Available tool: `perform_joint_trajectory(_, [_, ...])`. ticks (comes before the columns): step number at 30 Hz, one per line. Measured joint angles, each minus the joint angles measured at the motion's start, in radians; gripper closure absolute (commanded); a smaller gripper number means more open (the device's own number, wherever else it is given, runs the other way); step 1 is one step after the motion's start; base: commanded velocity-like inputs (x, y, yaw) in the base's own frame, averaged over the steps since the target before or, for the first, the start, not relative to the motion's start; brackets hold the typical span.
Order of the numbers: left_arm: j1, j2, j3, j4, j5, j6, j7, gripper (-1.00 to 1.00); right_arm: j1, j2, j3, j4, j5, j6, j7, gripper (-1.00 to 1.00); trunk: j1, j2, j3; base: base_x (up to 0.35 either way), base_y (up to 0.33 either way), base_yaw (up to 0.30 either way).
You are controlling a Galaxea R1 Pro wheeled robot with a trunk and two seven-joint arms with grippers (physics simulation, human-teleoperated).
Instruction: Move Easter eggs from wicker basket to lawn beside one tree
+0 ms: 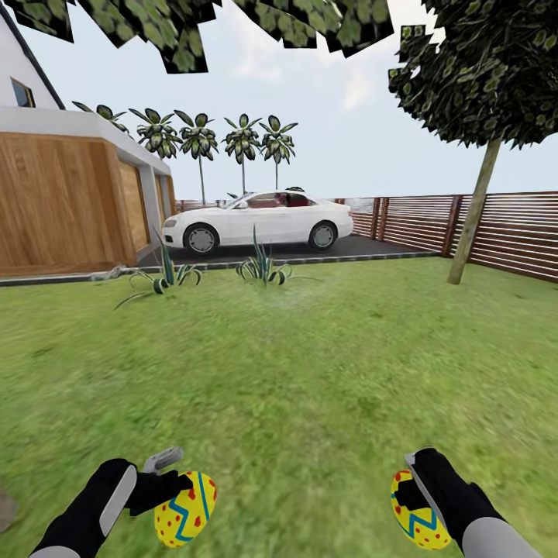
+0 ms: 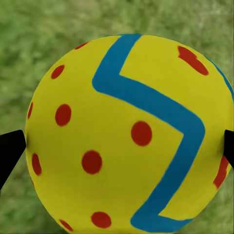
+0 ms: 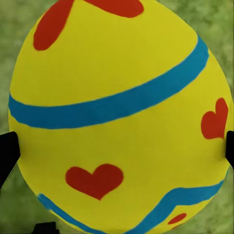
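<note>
Head view: both arms reach low over the lawn [image 1: 310, 372]. The left gripper [image 1: 172, 484] is closed around a yellow egg [image 1: 186, 509] with red dots and a blue zigzag, held above the grass. The right gripper [image 1: 415, 496] likewise clasps a second egg [image 1: 415, 521], yellow with blue zigzag and red marks. Ahead lie two spiky plants [image 1: 262, 267], a white car [image 1: 260, 219] on the dark driveway, a wood-clad garage [image 1: 70, 201] at the left, a slatted fence [image 1: 496, 232] at the right, and a thin leaning tree [image 1: 473, 209] before that fence. Palms stand behind the car.

Left wrist view: the dotted egg [image 2: 129, 136] sits between the dark fingertips [image 2: 9, 151], which touch its two sides; the jaws are spread just to the egg's width. Blurred grass lies behind.

Right wrist view: here the second egg [image 3: 119, 117] shows red hearts, a blue band and a red flower petal at one end, detail the head view cannot give. Dark fingertips [image 3: 7, 153] press at both sides, open only as wide as the egg.
</note>
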Motion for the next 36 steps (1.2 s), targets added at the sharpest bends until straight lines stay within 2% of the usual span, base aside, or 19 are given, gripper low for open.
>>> perform_joint_trajectory(36, [0.0,0.0,0.001,0.0,0.0,-0.001,0.002,1.0,0.0,0.002,0.0,0.0,0.002,0.0,-0.002,1.0,0.0,0.0,0.0,0.344,-0.069,0.008])
